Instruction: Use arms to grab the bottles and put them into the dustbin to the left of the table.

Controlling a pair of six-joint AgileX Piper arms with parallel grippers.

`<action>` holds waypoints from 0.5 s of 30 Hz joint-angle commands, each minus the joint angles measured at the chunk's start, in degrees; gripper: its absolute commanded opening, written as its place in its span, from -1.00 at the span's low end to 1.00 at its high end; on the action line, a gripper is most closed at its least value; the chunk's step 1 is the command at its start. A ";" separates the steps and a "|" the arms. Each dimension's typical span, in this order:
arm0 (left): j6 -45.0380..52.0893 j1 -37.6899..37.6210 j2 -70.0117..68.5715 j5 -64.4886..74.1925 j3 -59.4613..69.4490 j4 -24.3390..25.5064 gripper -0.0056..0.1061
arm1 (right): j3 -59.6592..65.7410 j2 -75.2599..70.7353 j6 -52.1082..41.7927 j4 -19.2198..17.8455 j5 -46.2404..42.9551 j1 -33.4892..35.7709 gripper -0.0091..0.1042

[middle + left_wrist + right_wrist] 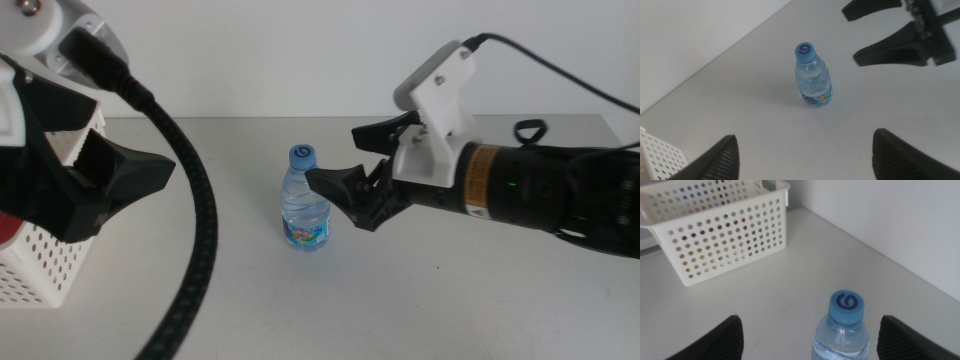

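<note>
You've got the water bottle (pixel 305 199) standing upright on the bench (pixel 450 300), well out from the basket (pixel 45 255), and it looks like the last one left out here. Through the basket's holes in the right wrist view you can see colour, and there's a patch of red inside it in the middle view, so by my read at least some of the load is already in; exactly what, I can't tell.

Your right gripper (pixel 345 160) is spread wide, just beside the bottle on the side away from the basket, one jaw tip near the bottle's shoulder, not touching. Nothing is held yet.

Your left gripper (pixel 120 165) is also spread and empty, hanging up over the basket's inner edge, with its cable (pixel 195 250) drooping between basket and bottle.

Room looks decent: bare bench all round the bottle, and the wall (pixel 890 225) edge lies well behind it. The tight spot is the path to the basket, where that left arm and cable sit.
</note>
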 commanded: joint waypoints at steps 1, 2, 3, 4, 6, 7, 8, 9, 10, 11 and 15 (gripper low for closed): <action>-0.22 -0.43 -0.52 -3.36 -1.61 -0.15 0.68 | 0.96 -8.58 5.11 -5.40 -2.27 -0.41 0.56; -0.22 -0.43 -0.52 -3.36 -1.61 -0.15 0.68 | 1.83 -10.86 7.67 -7.54 -2.21 -0.41 0.55; -0.22 -0.43 -0.52 -3.36 -1.61 -0.15 0.68 | 2.61 -13.66 10.42 -10.28 -2.10 -0.41 0.55; -0.22 -0.43 -0.52 -3.36 -1.61 -0.15 0.68 | 3.26 -16.30 13.07 -13.00 -1.94 -0.41 0.55; -0.22 -0.43 -0.52 -3.40 -1.61 -0.15 0.68 | 3.90 -20.93 18.37 -18.46 -0.74 -0.41 0.54; -0.22 -0.43 -0.52 -3.40 -1.61 -0.15 0.68 | 4.21 -22.88 21.99 -20.86 -0.14 -0.41 0.54; -0.22 -0.43 -0.52 -3.40 -1.61 -0.15 0.68 | 4.42 -24.27 24.77 -22.14 0.50 -0.41 0.54; -0.22 -0.43 -0.52 -3.40 -1.61 -0.15 0.68 | 4.73 -25.84 28.15 -23.82 1.35 -0.41 0.54; -0.22 -0.43 -0.52 -3.40 -1.61 -0.15 0.68 | 5.11 -27.38 31.09 -25.60 2.20 -0.41 0.54; -0.22 -0.43 -0.52 -3.40 -1.61 -0.15 0.68 | 5.67 -28.55 33.38 -26.92 2.55 -0.41 0.54; -0.22 -0.43 -0.52 -3.40 -1.61 -0.15 0.68 | 10.03 -34.06 34.38 -17.83 4.13 -0.41 0.54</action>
